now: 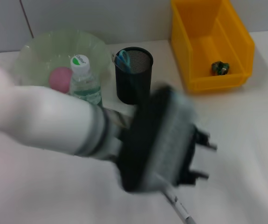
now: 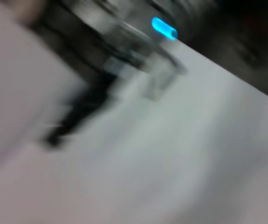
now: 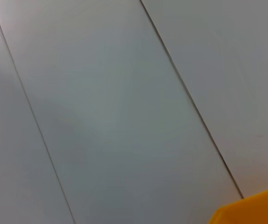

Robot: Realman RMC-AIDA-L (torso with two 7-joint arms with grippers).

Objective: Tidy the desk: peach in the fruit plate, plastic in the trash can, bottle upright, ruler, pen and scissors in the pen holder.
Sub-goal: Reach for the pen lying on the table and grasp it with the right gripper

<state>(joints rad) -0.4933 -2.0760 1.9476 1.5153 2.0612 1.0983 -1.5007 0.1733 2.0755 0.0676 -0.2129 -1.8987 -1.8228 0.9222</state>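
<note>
My left arm sweeps across the middle of the head view, blurred by motion, and its gripper (image 1: 205, 161) hangs over the white desk with its two fingers apart and nothing between them. A white pen (image 1: 178, 206) lies on the desk just below the gripper, partly hidden by it. The pink peach (image 1: 59, 78) sits in the green fruit plate (image 1: 40, 49). A clear bottle (image 1: 84, 85) with a white cap stands upright in front of the plate. The black mesh pen holder (image 1: 134, 79) holds blue-handled scissors (image 1: 123, 59). A green piece of plastic (image 1: 220, 68) lies in the yellow bin (image 1: 236, 44). The ruler is out of view.
The right wrist view shows only grey wall panels and a corner of the yellow bin (image 3: 248, 212). The left wrist view is smeared: a cyan-blue shape (image 2: 164, 28) and a dark form above the white desk. The wall runs close behind plate, holder and bin.
</note>
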